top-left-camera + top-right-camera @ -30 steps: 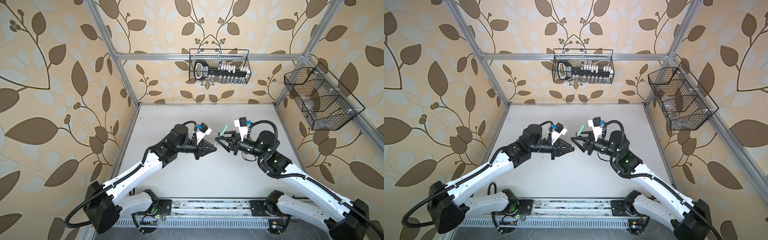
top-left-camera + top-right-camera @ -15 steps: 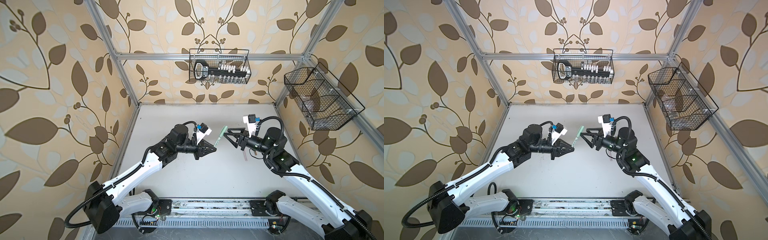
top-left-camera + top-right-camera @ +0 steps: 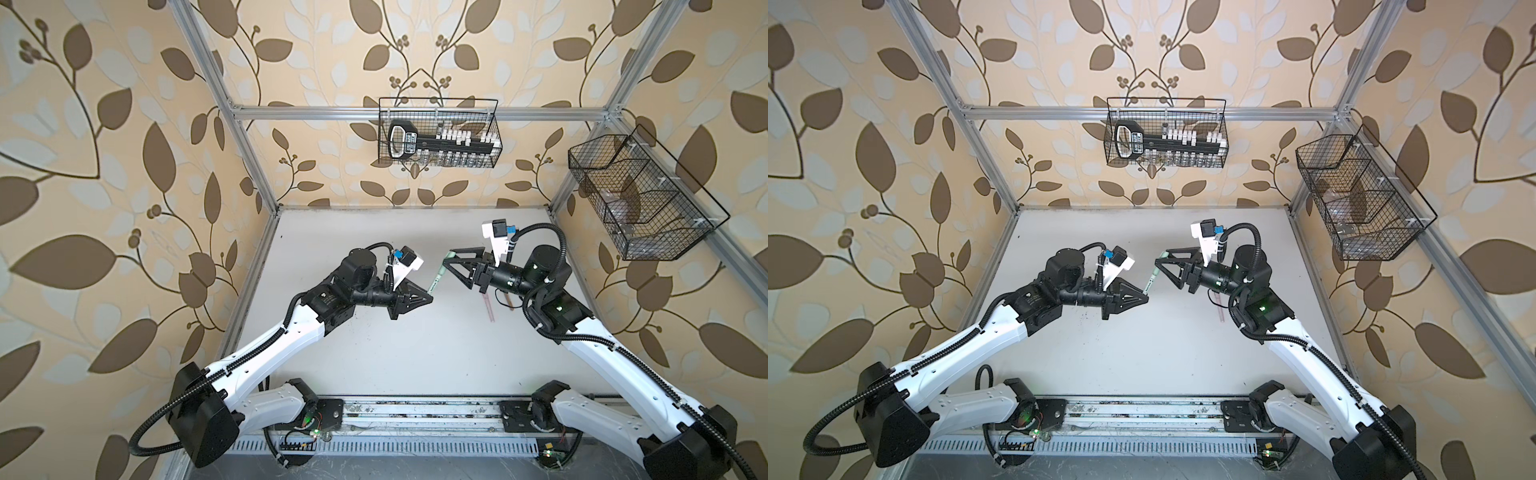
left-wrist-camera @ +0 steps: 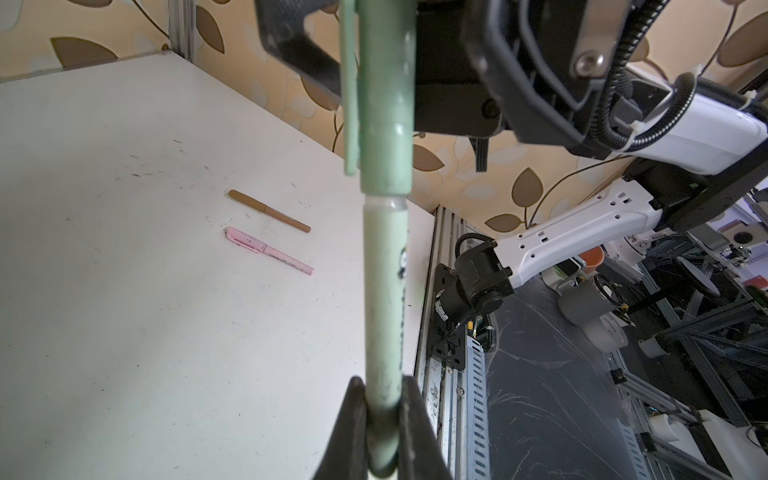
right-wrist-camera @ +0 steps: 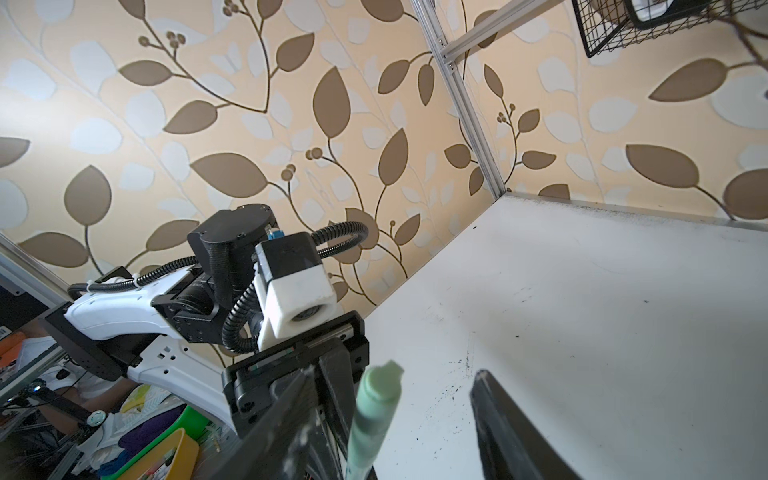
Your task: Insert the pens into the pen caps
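Note:
My left gripper (image 3: 430, 298) (image 4: 383, 415) is shut on the lower barrel of the sage green pen (image 3: 434, 284) (image 4: 384, 291). It holds the pen slanted up above the table. The green pen cap (image 3: 444, 268) (image 4: 384, 104) (image 5: 376, 399) sits over the pen's upper end. My right gripper (image 3: 449, 257) (image 5: 393, 372) is open. Its jaws stand on either side of the cap's end without touching it. A pink pen (image 3: 489, 307) (image 4: 270, 251) and a tan-brown pen (image 3: 508, 299) (image 4: 270, 212) lie capped on the white table (image 3: 395, 345), partly under the right arm.
A wire basket (image 3: 438, 137) with a black tool hangs on the back wall. A second wire basket (image 3: 640, 199) hangs on the right wall. The metal rail (image 3: 415, 411) that carries both arm bases runs along the table's front edge.
My right gripper has opened wider and moved a little toward the back wall. The capped green pen stays in my left gripper, which has not moved.

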Controlling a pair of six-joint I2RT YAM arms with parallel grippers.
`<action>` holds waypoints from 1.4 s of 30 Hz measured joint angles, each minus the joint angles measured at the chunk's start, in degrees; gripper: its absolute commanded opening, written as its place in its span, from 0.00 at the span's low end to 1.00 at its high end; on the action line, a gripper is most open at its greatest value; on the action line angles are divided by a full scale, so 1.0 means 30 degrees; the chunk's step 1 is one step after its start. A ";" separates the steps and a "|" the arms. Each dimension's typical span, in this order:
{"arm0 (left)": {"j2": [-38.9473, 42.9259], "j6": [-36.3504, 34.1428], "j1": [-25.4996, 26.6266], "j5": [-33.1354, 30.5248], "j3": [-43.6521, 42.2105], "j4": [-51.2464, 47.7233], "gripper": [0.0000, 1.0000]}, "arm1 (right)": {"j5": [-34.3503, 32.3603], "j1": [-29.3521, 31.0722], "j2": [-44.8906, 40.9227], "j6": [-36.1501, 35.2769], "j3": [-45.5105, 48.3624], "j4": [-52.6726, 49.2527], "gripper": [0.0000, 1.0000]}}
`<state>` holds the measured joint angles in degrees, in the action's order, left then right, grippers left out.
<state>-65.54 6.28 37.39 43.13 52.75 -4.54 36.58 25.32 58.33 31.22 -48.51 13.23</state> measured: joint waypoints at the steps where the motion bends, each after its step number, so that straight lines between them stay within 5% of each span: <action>1: 0.0000 -0.0015 0.0000 0.0000 0.0000 0.0000 0.00 | 0.0036 0.0000 0.0131 0.0044 -0.0080 0.0036 0.59; 11: -0.0284 -0.0211 0.0000 -0.0036 0.0000 -0.0080 0.00 | 0.0299 0.0007 0.0692 0.0692 -0.0401 0.0816 0.37; 19: -0.0321 -0.0860 0.0015 -0.1224 -0.0117 -0.0044 0.00 | 0.0372 0.0109 0.0991 0.1195 -0.0430 0.0801 0.00; 42: -0.2302 -0.2470 -0.0379 -0.2390 0.0342 -0.0546 0.00 | -0.3949 0.1413 0.1763 0.1100 0.1013 0.1537 0.00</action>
<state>-72.44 -1.13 36.25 35.97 53.78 -6.17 24.73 29.56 63.61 34.52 -45.47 17.85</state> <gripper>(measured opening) 0.112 0.105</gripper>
